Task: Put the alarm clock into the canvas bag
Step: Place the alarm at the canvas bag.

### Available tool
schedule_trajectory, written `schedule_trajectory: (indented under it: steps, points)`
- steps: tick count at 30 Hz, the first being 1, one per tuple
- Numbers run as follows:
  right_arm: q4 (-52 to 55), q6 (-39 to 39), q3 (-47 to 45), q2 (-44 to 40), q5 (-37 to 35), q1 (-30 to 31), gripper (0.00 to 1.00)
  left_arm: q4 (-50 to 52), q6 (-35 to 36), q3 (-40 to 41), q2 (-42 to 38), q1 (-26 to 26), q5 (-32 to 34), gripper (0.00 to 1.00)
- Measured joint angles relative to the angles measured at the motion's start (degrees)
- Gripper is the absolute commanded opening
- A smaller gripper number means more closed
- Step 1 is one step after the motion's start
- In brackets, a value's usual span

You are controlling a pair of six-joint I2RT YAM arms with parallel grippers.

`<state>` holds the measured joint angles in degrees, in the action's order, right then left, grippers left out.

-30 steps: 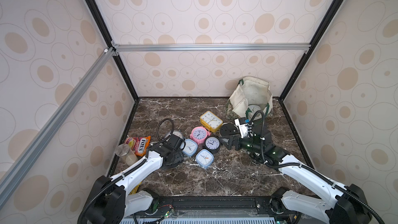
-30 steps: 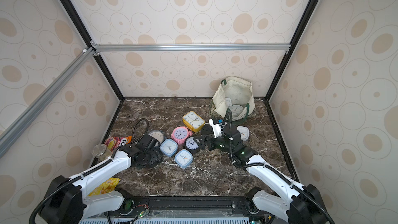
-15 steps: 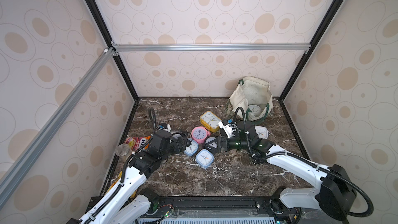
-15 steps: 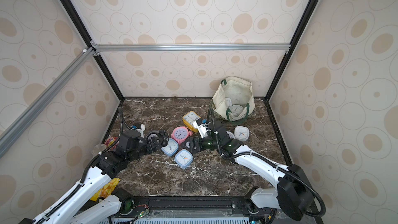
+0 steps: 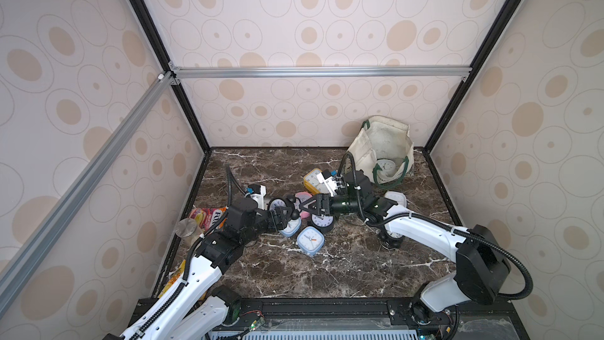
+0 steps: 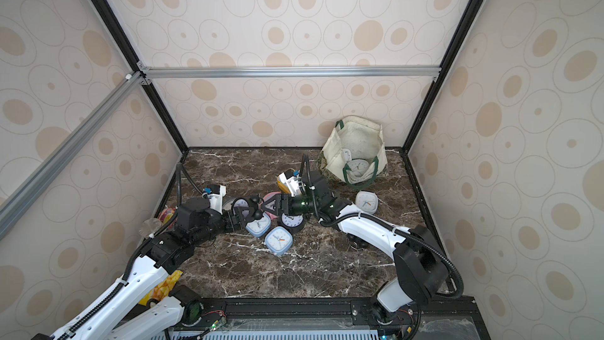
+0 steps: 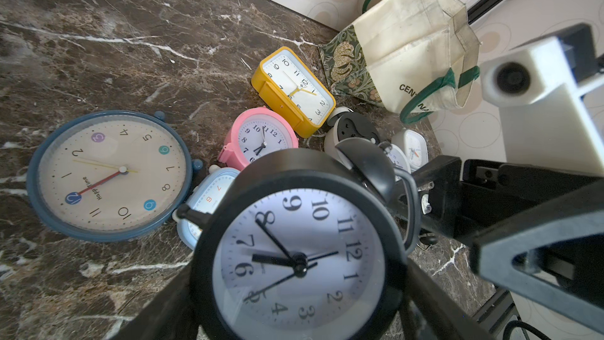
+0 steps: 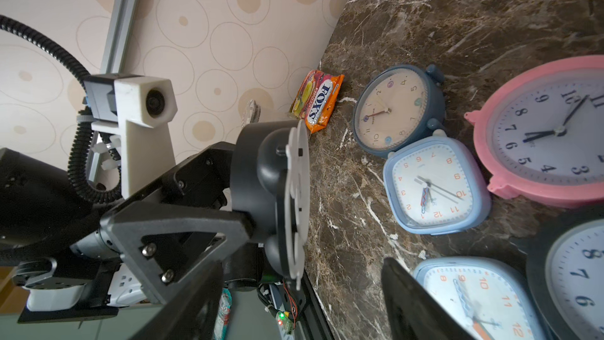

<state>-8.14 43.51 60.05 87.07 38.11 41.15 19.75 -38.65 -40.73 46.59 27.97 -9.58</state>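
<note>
In the middle of both top views, the left gripper point(image 5: 289, 210) has its jaws clamped on the black twin-bell alarm clock point(image 7: 300, 256), holding it over other clocks on the worktop point(image 5: 327, 273). The right gripper point(image 5: 303, 207) faces it, jaws apart beside the bells. The canvas bag point(image 5: 361, 155) stands at upper right, well apart.

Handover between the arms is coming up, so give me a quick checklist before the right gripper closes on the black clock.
1. Grip of left gripper on black alarm clock: ok.
2. Opening of right gripper: ok, open.
3. Clock lined up with the right gripper's gap: ok, in the right wrist view.
4. Right gripper touching the clock: cannot tell.
5. Mouth of canvas bag open: ok.
</note>
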Motion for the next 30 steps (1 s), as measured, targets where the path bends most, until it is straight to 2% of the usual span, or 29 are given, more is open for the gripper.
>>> schedule_trajectory:
  steps: [5,9,12,20,22,30]
  points:
    - [-0.2,-0.2,1.8,0.6,0.1,1.1,0.55,-0.7,0.0,0.0,0.0,0.0,-0.4,0.62]
    - [0.0,-0.1,2.0,1.3,0.0,1.3,0.39,-0.9,0.0,0.0,0.0,0.0,-0.4,0.62]
    - [0.0,0.0,2.0,1.8,0.0,1.3,0.33,-1.0,0.0,0.0,0.0,0.0,-0.5,0.62]
    - [-0.3,0.0,2.0,2.4,-0.4,1.4,0.23,-1.5,-0.1,0.0,0.0,0.0,-0.9,0.62]
    - [-0.7,0.0,2.0,2.8,-0.6,1.5,0.17,-1.4,-0.1,0.1,0.0,0.0,-0.9,0.62]
    - [-0.1,-0.4,2.8,3.0,-1.1,1.7,0.02,-1.9,-0.3,0.5,0.1,0.0,-1.1,0.62]
